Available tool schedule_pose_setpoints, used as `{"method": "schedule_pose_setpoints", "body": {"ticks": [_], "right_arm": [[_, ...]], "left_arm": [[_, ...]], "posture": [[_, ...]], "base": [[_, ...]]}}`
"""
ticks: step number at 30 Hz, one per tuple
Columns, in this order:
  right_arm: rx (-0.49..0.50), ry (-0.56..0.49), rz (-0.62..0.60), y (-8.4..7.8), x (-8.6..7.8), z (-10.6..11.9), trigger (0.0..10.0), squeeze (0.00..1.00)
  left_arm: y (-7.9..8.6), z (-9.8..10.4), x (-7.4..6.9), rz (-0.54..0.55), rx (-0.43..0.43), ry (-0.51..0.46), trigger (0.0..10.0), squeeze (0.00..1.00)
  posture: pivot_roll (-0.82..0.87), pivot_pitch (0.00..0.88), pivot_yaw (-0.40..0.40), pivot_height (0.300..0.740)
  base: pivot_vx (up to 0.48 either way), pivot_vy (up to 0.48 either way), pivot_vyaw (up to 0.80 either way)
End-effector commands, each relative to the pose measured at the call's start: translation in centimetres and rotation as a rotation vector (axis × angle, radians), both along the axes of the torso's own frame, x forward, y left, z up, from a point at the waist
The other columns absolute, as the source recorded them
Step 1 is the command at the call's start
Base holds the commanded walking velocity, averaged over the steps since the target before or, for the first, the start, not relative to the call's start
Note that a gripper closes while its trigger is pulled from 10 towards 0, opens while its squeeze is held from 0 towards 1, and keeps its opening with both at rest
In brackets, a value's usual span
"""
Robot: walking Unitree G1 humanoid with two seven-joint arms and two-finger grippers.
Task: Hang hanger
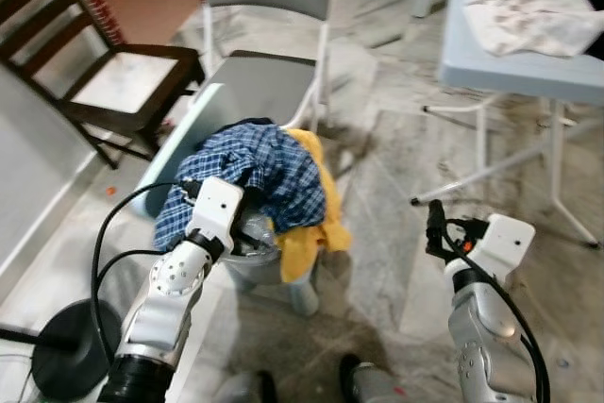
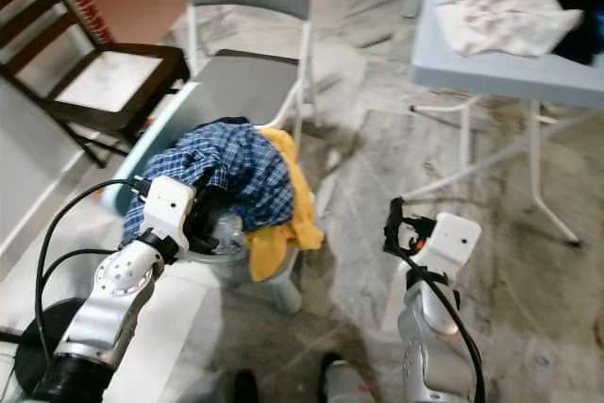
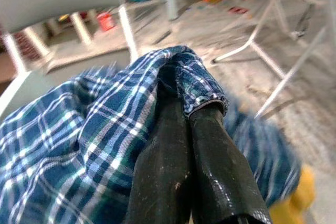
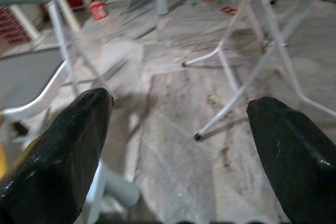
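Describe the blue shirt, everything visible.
The shirt is blue plaid with white and dark lines, soft woven cloth, crumpled in a heap over a grey bin. It lies on a yellow cloth that hangs down the bin's side. A fold near its hem is pinched in the shut left tool. No hanger shows in it.

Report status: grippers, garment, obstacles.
Left gripper shut on blue plaid shirt atop basket. Right gripper open, idle above floor. Yellow cloth beside shirt. Hanger unseen.

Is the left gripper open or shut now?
Shut: the left gripper has its two black fingers pressed together, pinching a fold of the blue plaid shirt.
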State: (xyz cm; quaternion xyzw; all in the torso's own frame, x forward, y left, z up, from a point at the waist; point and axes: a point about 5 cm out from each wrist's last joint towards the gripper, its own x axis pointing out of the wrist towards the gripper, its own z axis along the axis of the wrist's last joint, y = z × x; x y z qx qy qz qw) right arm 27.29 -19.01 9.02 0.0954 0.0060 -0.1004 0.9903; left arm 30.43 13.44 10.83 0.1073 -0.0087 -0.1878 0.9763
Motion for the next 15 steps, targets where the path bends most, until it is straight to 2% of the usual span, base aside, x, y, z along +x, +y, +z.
{"method": "schedule_pose_setpoints", "body": {"ticks": [1, 5, 7, 15], "right_arm": [[-0.002, -0.004, 0.018, 0.32, 0.0, 0.3, 10.0, 0.0], [-0.013, -0.01, 0.04, 0.54, 0.42, 0.71, 10.0, 0.0], [-0.02, -0.011, 0.047, 0.55, 0.59, 0.86, 10.0, 0.0], [-0.039, -0.014, 0.05, 0.15, 0.76, 1.25, 10.0, 0.0]], "left_arm": [[-0.08, -0.09, 0.04, 0.009, -0.014, -0.007, 10.0, 0.0], [-0.37, -0.35, 0.06, 0.016, -0.027, -0.006, 10.0, 0.0], [-0.49, -0.37, 0.12, 0.015, -0.029, -0.007, 10.0, 0.0], [-0.88, -0.39, 0.35, 0.016, -0.049, -0.012, 10.0, 0.0]], "posture": [[-0.07, 0.197, 0.056, 0.74], [-0.07, 0.196, 0.041, 0.74], [-0.08, 0.196, 0.039, 0.74], [-0.09, 0.2, 0.032, 0.74]], "base": [[0.465, 0.0, -0.63], [0.451, 0.0, -0.56], [0.431, 0.0, 0.0], [0.35, -0.324, 0.0]]}}
